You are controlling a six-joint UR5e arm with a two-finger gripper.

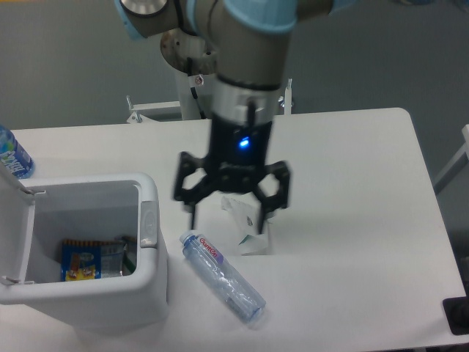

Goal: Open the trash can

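Trash can (pixel 150 293) at the near left corner of the table (pixel 352 191), big, white, boxy, rounded at the corners. Lid (pixel 13 235) swung up on the left side, standing near upright. Grey latch strip (pixel 149 224) on the right rim. Inside, a blue and yellow packet (pixel 79 262) lying on the bottom beside some darker wrappers.

Just right of the can, a clear plastic bottle (pixel 222 278) lying on its side, cap toward the can, label with red lettering near the neck. Behind the bottle, a small white crumpled carton (pixel 249 229), partly hidden by one finger.

Above bottle and carton, the gripper (pixel 227 218), pointing down, blurred, blue light lit on its wrist. Jaws spread wide, nothing held, clear of the can and apart from its rim.

At the far left edge, another bottle (pixel 12 155) with a blue label, upright, cut off by the frame.
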